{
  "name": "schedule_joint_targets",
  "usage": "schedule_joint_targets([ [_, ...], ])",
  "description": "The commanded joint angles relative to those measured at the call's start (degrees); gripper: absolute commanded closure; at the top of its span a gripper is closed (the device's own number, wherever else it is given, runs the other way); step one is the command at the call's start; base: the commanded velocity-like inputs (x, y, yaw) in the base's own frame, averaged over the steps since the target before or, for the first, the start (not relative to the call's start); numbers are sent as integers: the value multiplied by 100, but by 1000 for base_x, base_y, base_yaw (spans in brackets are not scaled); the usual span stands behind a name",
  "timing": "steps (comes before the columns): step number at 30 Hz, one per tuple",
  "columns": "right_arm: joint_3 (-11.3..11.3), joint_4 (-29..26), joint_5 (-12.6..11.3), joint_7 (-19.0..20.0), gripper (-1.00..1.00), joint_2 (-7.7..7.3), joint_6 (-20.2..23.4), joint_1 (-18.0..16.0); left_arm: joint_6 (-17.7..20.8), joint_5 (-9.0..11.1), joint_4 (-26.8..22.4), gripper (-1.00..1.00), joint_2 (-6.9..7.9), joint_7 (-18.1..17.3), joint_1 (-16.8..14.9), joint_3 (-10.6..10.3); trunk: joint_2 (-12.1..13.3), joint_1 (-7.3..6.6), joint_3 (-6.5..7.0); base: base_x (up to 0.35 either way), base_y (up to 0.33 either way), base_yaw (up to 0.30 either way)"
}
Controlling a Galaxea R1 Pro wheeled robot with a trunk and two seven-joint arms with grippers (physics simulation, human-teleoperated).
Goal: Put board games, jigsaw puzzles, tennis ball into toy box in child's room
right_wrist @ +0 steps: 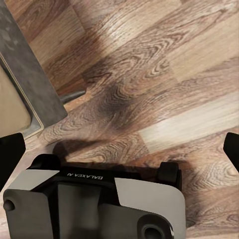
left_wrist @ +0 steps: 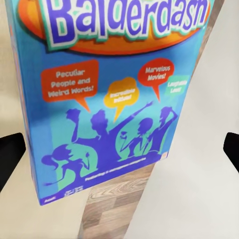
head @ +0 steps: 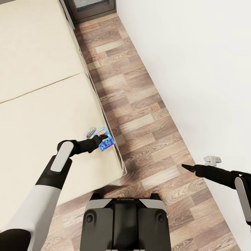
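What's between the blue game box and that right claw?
Only bare wood floor, seen in the head view. The blue game box sits at the bed edge; the right gripper hangs over the planks.

A small blue board game [head: 105, 141] lies flat at the edge of the bed [head: 42, 104], right at the side that borders the wood floor, near the foot corner. Its lid, seen close in the left wrist view, is bright blue with the title "Balderdash" in big purple-and-white letters on an orange oval, red, yellow and green speech bubbles below, and dark blue silhouettes of cheering figures [left_wrist: 107, 94]. The bed itself is wide and low, with a plain beige mattress split by one seam and a grey frame along its side.
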Motion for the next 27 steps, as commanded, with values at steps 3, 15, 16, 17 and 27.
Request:
schedule_joint_targets([
  [3,-6,-1,-42,-11,-100,0,45,-3,-3,63,-13,-100,6,50,9,-9,-4,1,-3,0,0,0],
  [15,5,-3,-42,-5,-100,-4,45,-2,14,83,-513,-100,41,18,446,83,-4,1,-3,0,0,0],
  [16,9,-3,-43,-5,-100,-5,45,-2,25,85,-598,-100,60,8,541,129,-4,1,-3,0,0,0],
  [17,9,-3,-43,-5,-100,-5,45,-2,25,85,-598,-100,60,8,541,129,-4,1,-3,0,0,0],
  [27,38,-4,-49,-3,-100,-13,45,-3,71,95,-1191,-100,199,-26,1327,482,-4,1,-3,0,0,0],
])
